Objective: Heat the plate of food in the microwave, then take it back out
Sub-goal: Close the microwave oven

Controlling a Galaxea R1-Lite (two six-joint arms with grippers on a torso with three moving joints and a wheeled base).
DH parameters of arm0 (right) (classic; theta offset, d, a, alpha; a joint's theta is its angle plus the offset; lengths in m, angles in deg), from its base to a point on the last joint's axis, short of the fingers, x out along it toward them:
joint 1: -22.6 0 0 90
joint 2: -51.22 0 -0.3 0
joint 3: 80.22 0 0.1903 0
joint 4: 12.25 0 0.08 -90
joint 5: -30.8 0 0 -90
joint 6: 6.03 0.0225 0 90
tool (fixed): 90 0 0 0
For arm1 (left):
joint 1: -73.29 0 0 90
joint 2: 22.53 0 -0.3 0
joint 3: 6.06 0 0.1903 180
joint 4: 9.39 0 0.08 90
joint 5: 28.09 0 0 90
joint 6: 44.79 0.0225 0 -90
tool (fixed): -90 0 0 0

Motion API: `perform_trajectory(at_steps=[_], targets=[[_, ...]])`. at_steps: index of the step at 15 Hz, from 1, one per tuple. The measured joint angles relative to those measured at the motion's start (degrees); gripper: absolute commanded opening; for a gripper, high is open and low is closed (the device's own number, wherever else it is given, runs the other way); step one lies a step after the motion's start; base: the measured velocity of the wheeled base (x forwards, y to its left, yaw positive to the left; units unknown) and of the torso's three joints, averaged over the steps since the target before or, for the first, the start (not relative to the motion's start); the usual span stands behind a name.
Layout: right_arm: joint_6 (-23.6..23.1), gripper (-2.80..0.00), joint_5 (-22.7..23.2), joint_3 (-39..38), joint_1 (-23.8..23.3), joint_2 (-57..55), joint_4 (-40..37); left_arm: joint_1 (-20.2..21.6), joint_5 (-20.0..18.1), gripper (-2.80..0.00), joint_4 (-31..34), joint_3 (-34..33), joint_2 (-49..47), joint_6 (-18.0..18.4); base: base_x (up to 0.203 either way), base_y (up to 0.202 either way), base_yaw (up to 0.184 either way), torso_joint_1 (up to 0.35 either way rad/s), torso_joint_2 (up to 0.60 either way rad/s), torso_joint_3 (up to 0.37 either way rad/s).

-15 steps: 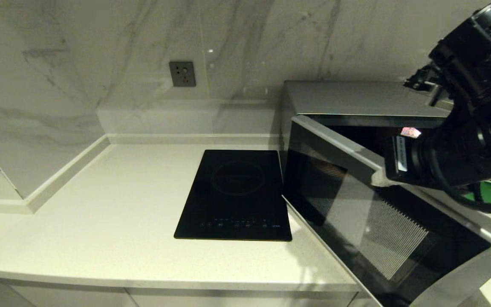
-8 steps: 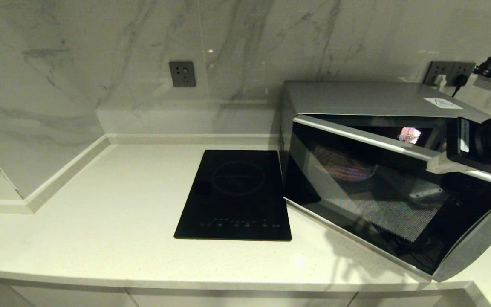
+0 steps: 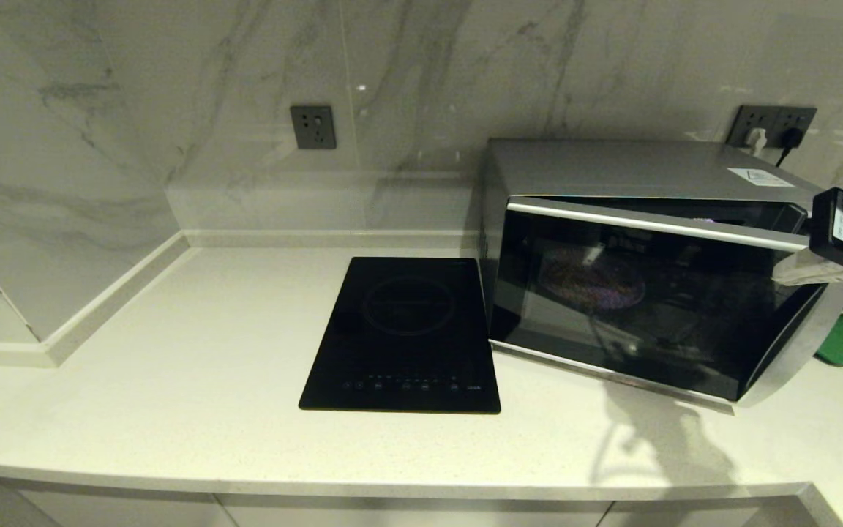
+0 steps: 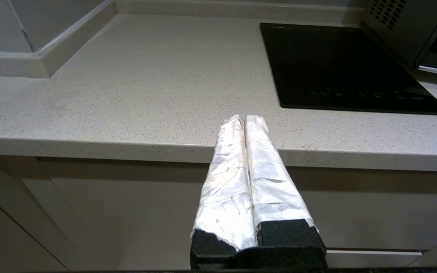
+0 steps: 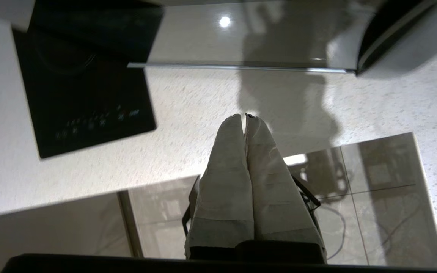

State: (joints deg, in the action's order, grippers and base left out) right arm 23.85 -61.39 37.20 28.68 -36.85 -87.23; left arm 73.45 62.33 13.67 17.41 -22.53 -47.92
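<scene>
**Door nearly closed**

The left gripper [image 4: 245,121] is hanging by the near counter edge, fingers pressed together, empty. Farther right, the right gripper [image 3: 806,271], also pinched and empty, is nudging the microwave [image 3: 641,263] door; steady pressure should latch it. The plate of food [image 3: 590,277] is sitting inside.

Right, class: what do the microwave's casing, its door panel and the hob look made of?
Microwave casing: likely brushed metal, matt silver-grey sheen. Its door panel: dark glass or glossy plastic, mirror-like reflections. Hob: seemingly black glass, flat and glossy with printed touch marks.
</scene>
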Motion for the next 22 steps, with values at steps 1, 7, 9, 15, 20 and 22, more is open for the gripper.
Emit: perform_trajectory(at_steps=[1, 7, 9, 15, 20, 22], targets=[[-0.03, -2.80, 0.20, 0.00, -1.92, -0.73, 0.79, 0.00, 0.00, -2.80, -0.02, 0.00, 0.00, 0.00, 0.000, 0.000, 0.000, 0.000, 0.00, 0.000], [-0.03, -2.80, 3.00, 1.22, -14.77, -6.60, 8.03, 0.00, 0.00, -2.80, -0.02, 0.00, 0.00, 0.00, 0.000, 0.000, 0.000, 0.000, 0.00, 0.000], [-0.01, -2.80, 4.30, 3.37, -18.50, -8.68, 9.19, 0.00, 0.00, -2.80, 0.00, 0.00, 0.00, 0.00, 0.000, 0.000, 0.000, 0.000, 0.00, 0.000], [-0.08, -2.80, 7.09, 6.63, -23.99, -12.37, 9.39, 0.00, 0.00, -2.80, -0.02, 0.00, 0.00, 0.00, 0.000, 0.000, 0.000, 0.000, 0.00, 0.000], [-0.08, -2.80, 8.58, 6.75, -24.30, -14.06, 9.39, 0.00, 0.00, -2.80, -0.02, 0.00, 0.00, 0.00, 0.000, 0.000, 0.000, 0.000, 0.00, 0.000], [-0.11, -2.80, 8.57, 7.44, -24.24, -14.67, 9.40, 0.00, 0.02, -2.80, -0.02, 0.00, 0.00, 0.00, 0.000, 0.000, 0.000, 0.000, 0.00, 0.000]])
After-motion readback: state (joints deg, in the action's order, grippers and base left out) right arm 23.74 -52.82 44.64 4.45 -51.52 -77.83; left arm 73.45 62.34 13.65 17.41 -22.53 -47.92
